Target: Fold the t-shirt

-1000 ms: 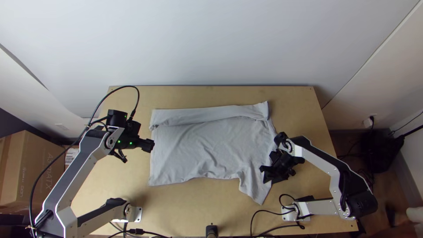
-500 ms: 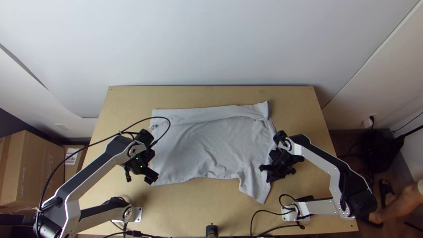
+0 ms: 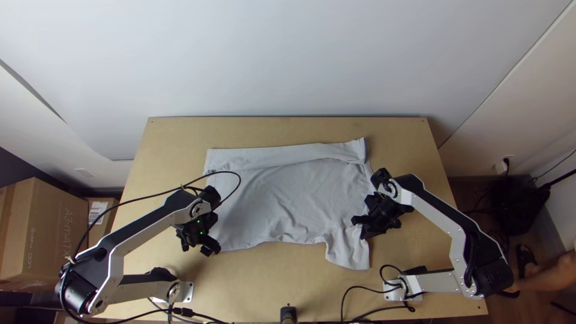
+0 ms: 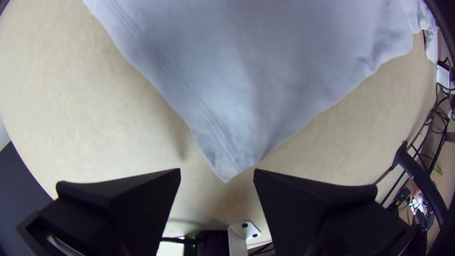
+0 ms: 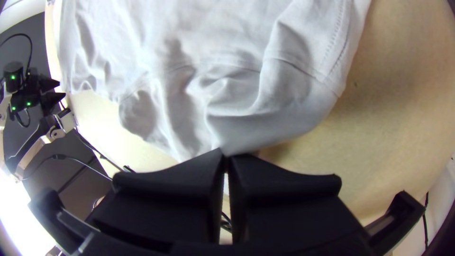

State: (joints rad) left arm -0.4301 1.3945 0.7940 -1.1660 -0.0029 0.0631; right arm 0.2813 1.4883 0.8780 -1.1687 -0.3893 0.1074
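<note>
In the top view, the left gripper [image 3: 210, 247] is seen nearer the table's near edge than in the earlier frames, having been brought from beside the T-shirt [image 3: 288, 204] to its near left corner. The right gripper [image 3: 360, 227] has been shifted slightly toward the far side, and the near right sleeve [image 3: 348, 255] has been drawn with it, its pointed end now made blunter.

The T-shirt is laid across the middle of the table [image 3: 288, 288], mostly spread, with a band along its far side folded over. In the left wrist view, the fingers are released and held well apart, and a hemmed corner of the cloth [image 4: 226, 170] is seen between their tips. In the right wrist view, the fingers are clenched together, with the bunched sleeve's edge grasped at their tips.

Beside the table, 2 cardboard boxes are seen: printed writing is borne by the large box [image 3: 39, 234], and a white label [image 3: 98, 210] by the small box [image 3: 107, 227].
</note>
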